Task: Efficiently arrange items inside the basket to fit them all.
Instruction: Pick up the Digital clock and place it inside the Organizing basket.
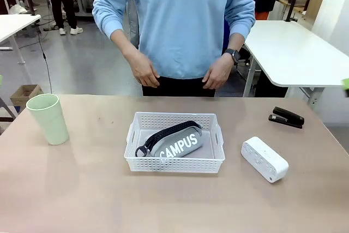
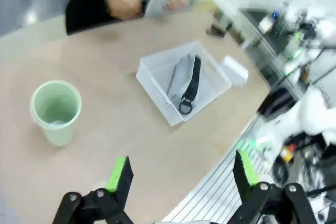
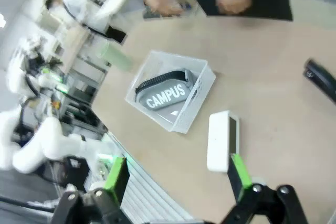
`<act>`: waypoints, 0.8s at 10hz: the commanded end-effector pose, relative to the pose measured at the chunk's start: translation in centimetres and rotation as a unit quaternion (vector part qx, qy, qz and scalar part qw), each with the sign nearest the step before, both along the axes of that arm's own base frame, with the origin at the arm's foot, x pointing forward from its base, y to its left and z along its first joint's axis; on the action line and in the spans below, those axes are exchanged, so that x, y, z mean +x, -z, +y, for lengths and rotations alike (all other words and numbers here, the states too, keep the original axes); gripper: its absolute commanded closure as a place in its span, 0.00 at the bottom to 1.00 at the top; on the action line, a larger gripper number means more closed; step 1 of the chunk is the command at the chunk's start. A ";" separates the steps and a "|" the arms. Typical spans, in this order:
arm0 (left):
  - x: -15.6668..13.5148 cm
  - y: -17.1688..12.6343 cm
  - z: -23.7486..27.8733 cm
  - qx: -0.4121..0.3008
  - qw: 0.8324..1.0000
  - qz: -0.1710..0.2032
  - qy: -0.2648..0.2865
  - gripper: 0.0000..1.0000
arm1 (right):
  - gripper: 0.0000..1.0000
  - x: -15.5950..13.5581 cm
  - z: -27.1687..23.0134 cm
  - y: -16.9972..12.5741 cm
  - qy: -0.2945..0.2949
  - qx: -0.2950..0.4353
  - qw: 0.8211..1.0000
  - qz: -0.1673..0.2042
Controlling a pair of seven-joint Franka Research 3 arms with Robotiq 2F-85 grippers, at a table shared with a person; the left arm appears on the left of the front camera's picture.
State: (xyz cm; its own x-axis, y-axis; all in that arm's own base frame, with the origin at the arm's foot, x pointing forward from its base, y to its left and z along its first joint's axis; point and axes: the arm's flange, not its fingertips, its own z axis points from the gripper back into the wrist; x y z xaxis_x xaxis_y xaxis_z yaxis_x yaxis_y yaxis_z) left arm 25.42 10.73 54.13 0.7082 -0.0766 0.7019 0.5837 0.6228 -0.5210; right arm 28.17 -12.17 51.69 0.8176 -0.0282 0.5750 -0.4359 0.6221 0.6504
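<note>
With the left gripper (image 2: 182, 162) and right gripper (image 3: 178, 162) both wide open and empty, I'd tuck the white box (image 1: 264, 159), sitting right of the basket (image 1: 174, 114), snugly beside the slanted pouch (image 1: 177, 143) inside it.

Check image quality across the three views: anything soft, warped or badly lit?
Front view: sharp, evenly lit, print on the CAMPUS pouch crisp, shadows faint around the pale green cup. Left wrist view: soft throughout, wide-angle bends the table edge, person's hand smeared. Right wrist view: blurry too, white oblong box soft-edged, pouch print legible.
</note>
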 end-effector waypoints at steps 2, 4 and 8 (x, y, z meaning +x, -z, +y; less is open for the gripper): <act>-4.3 5.4 5.4 -0.180 0.978 0.000 -0.103 0.00 | 0.00 -2.1 -8.0 2.5 0.099 0.148 0.983 0.055; -4.0 7.7 7.2 -0.239 0.963 0.013 -0.122 0.00 | 0.00 -2.6 -11.7 5.8 0.124 0.208 0.968 0.070; -3.7 5.7 11.3 -0.238 0.961 0.026 -0.137 0.00 | 0.00 -4.0 -12.3 6.7 0.143 0.208 0.964 0.086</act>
State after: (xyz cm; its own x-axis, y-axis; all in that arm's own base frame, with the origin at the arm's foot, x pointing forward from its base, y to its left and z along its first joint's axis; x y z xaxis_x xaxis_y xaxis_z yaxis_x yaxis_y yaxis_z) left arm 23.04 21.89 47.59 0.7052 0.4588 0.5406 0.3685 0.4142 -0.8323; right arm 24.85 -24.77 43.35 0.8269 -0.4885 0.2784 -0.1163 0.3358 0.9347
